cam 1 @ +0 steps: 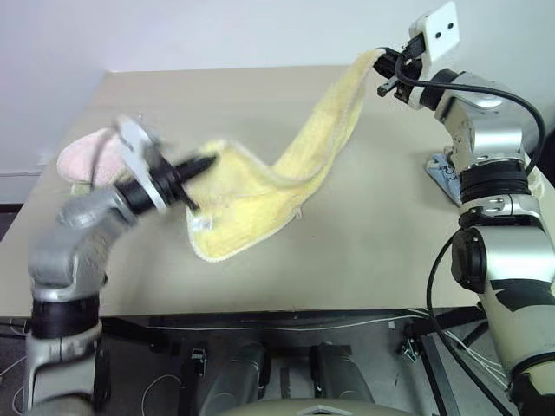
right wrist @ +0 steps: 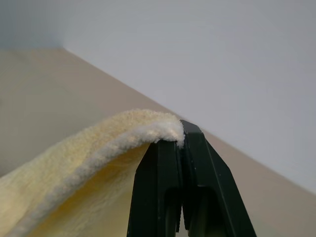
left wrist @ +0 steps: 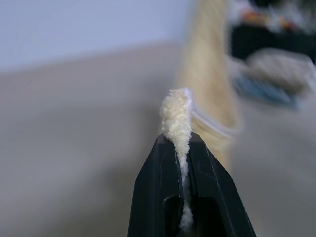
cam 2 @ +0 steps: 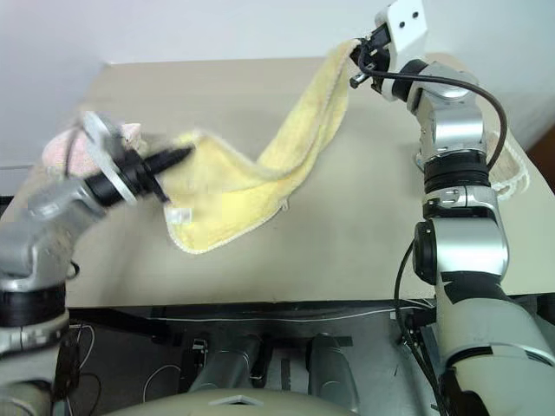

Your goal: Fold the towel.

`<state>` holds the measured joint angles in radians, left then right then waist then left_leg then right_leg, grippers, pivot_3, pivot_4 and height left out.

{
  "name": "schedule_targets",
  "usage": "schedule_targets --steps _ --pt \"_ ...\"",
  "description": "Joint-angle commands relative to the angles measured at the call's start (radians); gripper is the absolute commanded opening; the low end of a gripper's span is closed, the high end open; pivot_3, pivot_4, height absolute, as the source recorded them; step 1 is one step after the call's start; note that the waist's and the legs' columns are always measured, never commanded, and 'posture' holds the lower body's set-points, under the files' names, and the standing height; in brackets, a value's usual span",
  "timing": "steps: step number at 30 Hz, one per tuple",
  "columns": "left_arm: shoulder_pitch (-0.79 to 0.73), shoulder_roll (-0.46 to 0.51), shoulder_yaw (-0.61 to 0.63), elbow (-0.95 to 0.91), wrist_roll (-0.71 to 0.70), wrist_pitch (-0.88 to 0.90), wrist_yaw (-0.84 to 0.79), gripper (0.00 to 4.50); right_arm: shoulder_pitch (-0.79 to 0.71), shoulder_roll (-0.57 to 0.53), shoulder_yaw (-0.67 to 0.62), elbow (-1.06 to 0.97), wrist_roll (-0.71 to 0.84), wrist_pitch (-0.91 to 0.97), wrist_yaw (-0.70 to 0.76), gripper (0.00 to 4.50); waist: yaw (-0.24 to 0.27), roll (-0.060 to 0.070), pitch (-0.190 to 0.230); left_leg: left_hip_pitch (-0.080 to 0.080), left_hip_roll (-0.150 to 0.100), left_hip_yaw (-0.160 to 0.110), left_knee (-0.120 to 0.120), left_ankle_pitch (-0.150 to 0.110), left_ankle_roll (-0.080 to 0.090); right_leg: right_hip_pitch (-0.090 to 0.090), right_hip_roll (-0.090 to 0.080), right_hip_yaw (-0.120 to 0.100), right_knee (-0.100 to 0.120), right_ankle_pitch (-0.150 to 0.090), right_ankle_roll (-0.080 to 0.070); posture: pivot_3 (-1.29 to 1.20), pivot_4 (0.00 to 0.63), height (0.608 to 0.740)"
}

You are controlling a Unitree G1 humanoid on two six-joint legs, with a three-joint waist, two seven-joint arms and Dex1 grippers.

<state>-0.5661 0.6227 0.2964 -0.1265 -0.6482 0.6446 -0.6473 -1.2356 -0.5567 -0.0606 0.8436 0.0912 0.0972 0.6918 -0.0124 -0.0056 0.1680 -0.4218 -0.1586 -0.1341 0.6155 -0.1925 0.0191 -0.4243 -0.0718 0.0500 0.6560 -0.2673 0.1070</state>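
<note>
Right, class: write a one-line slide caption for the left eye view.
Both end effectors, left and right, hold the yellow towel stretched above the table.

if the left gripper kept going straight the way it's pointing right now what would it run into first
Probably the towel itself. The left gripper, jaws shut on one end, points toward the right gripper, and the hanging yellow span stretches along that line. Beyond it lies bare table, though depth is hard to judge.

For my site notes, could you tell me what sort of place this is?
Probably a lab or test room: a plain beige table against a bare pale wall, with loose cables underneath, and the towel as practice material.
</note>
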Motion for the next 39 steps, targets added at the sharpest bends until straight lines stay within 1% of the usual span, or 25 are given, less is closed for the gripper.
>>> schedule_targets --steps 1,5,7,9,10,12,14,16,17,19,22,23,25,27,29,32,33,35,37,39 --pt "-0.143 0.027 0.079 0.242 0.074 -0.121 0.081 0.01 -0.090 -0.063 -0.020 0.066 -0.035 -0.041 -0.059 0.00 -0.001 0.000 0.000 0.000 0.000 0.000 0.000 0.000 0.000 0.000 0.000 0.000 0.000 0.000 0.000 0.00 0.150 0.740" --pt "-0.319 0.063 0.085 0.603 0.158 -0.302 0.057 0.01 -0.173 -0.100 -0.015 0.181 -0.075 -0.064 -0.135 0.00 -0.011 0.000 0.000 -0.001 0.000 0.001 -0.003 0.004 -0.002 -0.003 0.000 0.001 -0.001 0.000 0.000 0.00 0.150 0.740" --pt "-0.380 0.073 0.077 0.721 0.187 -0.365 0.045 0.01 -0.193 -0.106 -0.011 0.219 -0.091 -0.077 -0.156 0.00 -0.012 0.000 0.000 -0.002 0.000 0.001 -0.003 0.004 -0.002 -0.004 0.001 0.002 -0.001 0.000 0.000 0.00 0.150 0.740" --pt "-0.494 0.088 0.013 0.926 0.266 -0.493 -0.005 0.01 -0.216 -0.107 -0.013 0.264 -0.099 -0.090 -0.193 0.00 -0.009 0.000 0.000 -0.003 0.000 0.001 -0.003 0.004 -0.002 -0.004 0.000 0.002 -0.001 0.000 0.000 0.00 0.150 0.740" --pt "-0.558 0.089 -0.023 1.039 0.323 -0.591 0.011 0.01 -0.226 -0.107 -0.014 0.282 -0.103 -0.096 -0.207 0.00 -0.008 -0.001 0.000 -0.004 0.000 0.001 -0.002 0.004 -0.002 -0.004 0.000 0.001 -0.001 0.000 0.000 0.00 0.150 0.740" --pt "-0.653 0.079 -0.066 1.201 0.387 -0.687 0.027 0.01 -0.237 -0.106 -0.020 0.301 -0.097 -0.108 -0.206 0.00 -0.003 -0.001 0.001 -0.004 -0.001 0.001 -0.001 0.004 -0.002 -0.004 0.000 0.001 -0.001 0.000 0.000 0.00 0.150 0.740" --pt "-0.695 0.062 -0.070 1.292 0.404 -0.766 0.004 0.01 -0.225 -0.107 -0.018 0.294 -0.091 -0.118 -0.167 0.00 -0.004 -0.001 0.001 -0.004 -0.001 0.001 -0.001 0.004 -0.002 -0.004 0.000 0.001 -0.002 0.000 0.000 0.00 0.150 0.740" --pt "-0.709 0.052 -0.070 1.339 0.421 -0.842 -0.013 0.01 -0.208 -0.109 -0.013 0.281 -0.089 -0.124 -0.131 0.00 -0.008 -0.001 0.001 -0.005 -0.001 0.001 -0.002 0.004 -0.002 -0.005 -0.001 0.001 -0.003 0.000 0.000 0.00 0.150 0.740" --pt "-0.691 0.044 -0.069 1.351 0.424 -0.886 -0.053 0.01 -0.173 -0.114 -0.014 0.244 -0.076 -0.123 -0.077 0.00 -0.010 -0.001 0.001 -0.005 -0.001 0.001 -0.003 0.004 -0.002 -0.005 -0.001 0.001 -0.003 0.000 0.000 0.00 0.150 0.740" --pt "-0.658 0.037 -0.071 1.365 0.433 -0.918 -0.110 0.01 -0.111 -0.128 -0.020 0.172 -0.049 -0.113 0.011 0.00 -0.010 -0.001 0.001 -0.006 -0.001 0.001 -0.003 0.004 -0.002 -0.006 0.000 0.001 -0.003 0.000 0.000 0.00 0.150 0.740" --pt "-0.573 0.040 -0.075 1.334 0.423 -0.971 -0.284 0.01 0.012 -0.172 -0.031 0.005 0.005 -0.033 0.148 0.00 -0.014 -0.001 0.001 -0.006 -0.001 0.002 -0.002 0.003 -0.001 -0.006 0.000 0.001 -0.003 0.000 0.001 0.00 0.150 0.740" --pt "-0.541 0.043 -0.071 1.316 0.407 -0.955 -0.352 0.01 0.070 -0.195 -0.030 -0.061 0.014 -0.026 0.188 0.00 -0.017 -0.001 0.001 -0.006 -0.001 0.002 -0.002 0.003 -0.001 -0.006 0.000 0.001 -0.002 0.000 0.001 0.00 0.150 0.740" --pt "-0.491 0.048 -0.063 1.281 0.390 -0.931 -0.418 0.01 0.165 -0.231 -0.032 -0.167 0.028 -0.014 0.236 0.00 -0.022 -0.001 0.001 -0.007 -0.001 0.002 -0.001 0.002 0.001 -0.006 0.000 0.001 -0.001 0.000 0.001 0.00 0.150 0.740" --pt "-0.371 0.049 -0.071 1.163 0.368 -0.915 -0.508 0.01 0.284 -0.296 -0.052 -0.284 0.063 0.045 0.309 0.00 -0.025 -0.001 0.000 -0.008 -0.001 0.002 0.000 0.001 0.003 -0.007 0.000 0.001 0.000 0.000 0.001 0.00 0.150 0.740" --pt "-0.242 0.046 -0.065 0.979 0.310 -0.816 -0.568 0.01 0.388 -0.353 -0.069 -0.395 0.104 0.127 0.371 0.00 -0.029 0.000 0.001 -0.007 -0.001 0.002 0.000 0.001 0.003 -0.007 -0.001 0.001 0.000 0.000 0.001 0.00 0.150 0.740" --pt "-0.050 0.073 -0.068 0.675 0.234 -0.639 -0.607 0.01 0.539 -0.425 -0.082 -0.541 0.160 0.215 0.462 0.00 -0.034 0.000 0.001 -0.007 0.000 0.002 0.001 0.000 0.005 -0.007 -0.001 0.002 0.001 0.000 0.000 0.00 0.150 0.740" --pt "-0.007 0.081 -0.067 0.606 0.222 -0.600 -0.604 0.01 0.572 -0.440 -0.087 -0.572 0.170 0.230 0.476 0.00 -0.035 0.000 0.001 -0.007 0.000 0.002 0.000 0.000 0.005 -0.007 0.000 0.002 0.001 0.000 0.000 0.00 0.150 0.740" --pt "0.083 0.104 -0.069 0.480 0.217 -0.540 -0.595 0.01 0.641 -0.480 -0.097 -0.606 0.174 0.235 0.505 0.00 -0.033 0.000 0.001 -0.005 0.000 0.002 0.001 0.000 0.004 -0.007 0.000 0.003 0.005 0.000 0.000 0.00 0.150 0.740" --pt "0.142 0.118 -0.064 0.395 0.202 -0.490 -0.583 0.01 0.686 -0.508 -0.106 -0.624 0.177 0.235 0.525 0.00 -0.029 0.000 0.001 -0.003 0.000 0.002 0.002 0.000 0.003 -0.005 -0.001 0.003 0.007 0.000 0.000 0.00 0.150 0.740" --pt "0.218 0.144 -0.056 0.294 0.166 -0.410 -0.585 0.01 0.729 -0.543 -0.122 -0.654 0.201 0.254 0.569 0.00 -0.026 0.001 0.001 0.002 0.000 0.002 0.002 -0.001 0.001 0.000 -0.002 0.003 0.007 0.000 0.000 0.00 0.150 0.740"
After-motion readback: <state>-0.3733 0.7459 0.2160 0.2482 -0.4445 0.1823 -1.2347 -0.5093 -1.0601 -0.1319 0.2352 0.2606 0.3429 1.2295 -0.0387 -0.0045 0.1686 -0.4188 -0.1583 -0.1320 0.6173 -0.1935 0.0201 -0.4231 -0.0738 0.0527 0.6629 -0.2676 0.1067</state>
